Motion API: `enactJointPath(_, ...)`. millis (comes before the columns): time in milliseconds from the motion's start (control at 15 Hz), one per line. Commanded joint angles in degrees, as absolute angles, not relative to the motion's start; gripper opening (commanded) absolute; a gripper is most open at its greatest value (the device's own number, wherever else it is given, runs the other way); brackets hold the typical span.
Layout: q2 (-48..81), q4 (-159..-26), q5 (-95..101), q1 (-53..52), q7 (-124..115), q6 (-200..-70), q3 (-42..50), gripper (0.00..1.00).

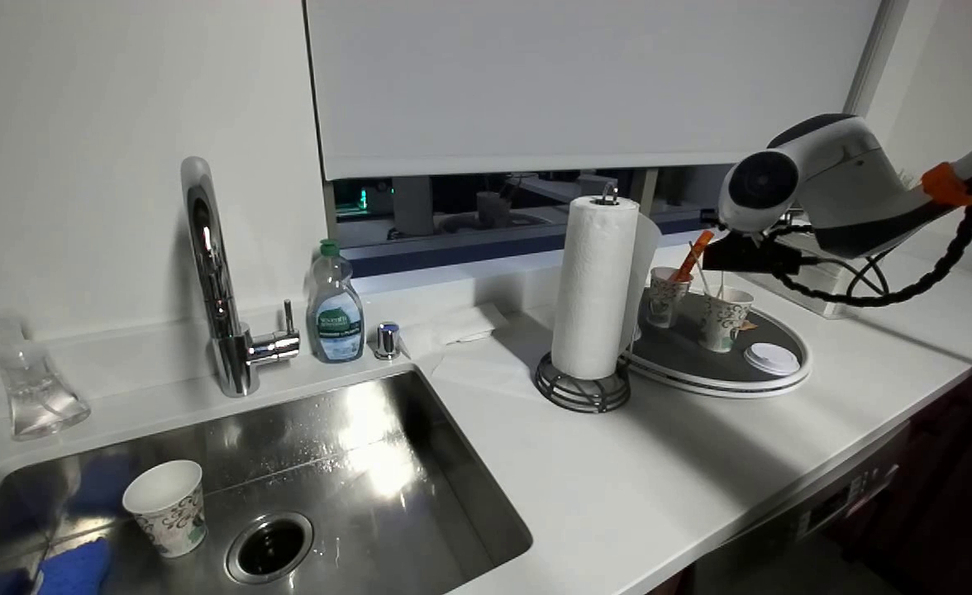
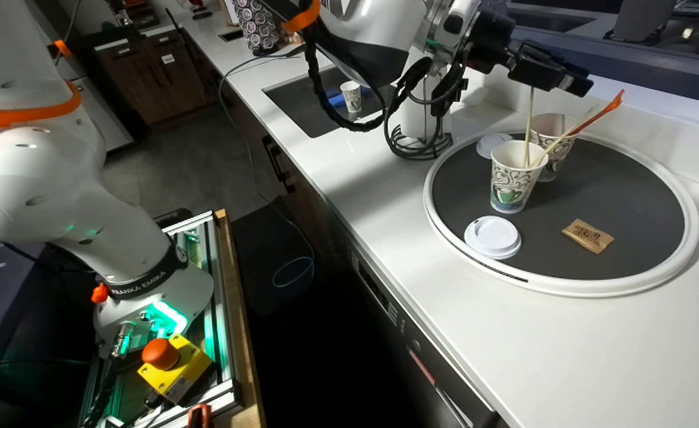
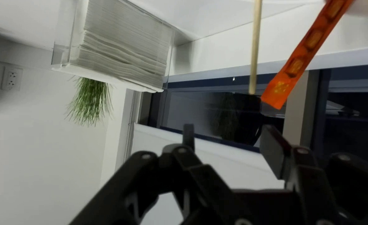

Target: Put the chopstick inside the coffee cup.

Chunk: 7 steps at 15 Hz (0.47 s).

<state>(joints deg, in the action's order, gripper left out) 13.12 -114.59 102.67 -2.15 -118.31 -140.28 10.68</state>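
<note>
Two thin pale wooden chopsticks stand in the front printed paper coffee cup; one is nearly upright, the other leans toward the wall. The rear paper cup holds a flat orange-red strip. These cups also show in an exterior view. No grey-beige mug shows. My gripper hovers above the cups, pointing toward the window wall. In the wrist view, which stands upside down, the gripper is open and empty. A chopstick and the orange-red strip are beyond the fingers.
The cups stand on a round grey tray with white lids and a brown packet. A paper-towel roll stands beside the tray. A sink holds another paper cup. A napkin box stands by the window.
</note>
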Motion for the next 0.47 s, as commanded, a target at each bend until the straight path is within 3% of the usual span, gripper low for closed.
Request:
enactJointPath(0, 6.1, -117.9, 99.7, 2.8, -118.1, -140.4, 8.1, 0.9)
enactJointPath(133, 1.9, -118.9, 98.4, 5.7, -119.8, -147.3, 8.6, 1.0)
enactJointPath(400, 3.2, -115.9, 99.5, 6.3, -117.5, -146.8, 8.3, 1.0)
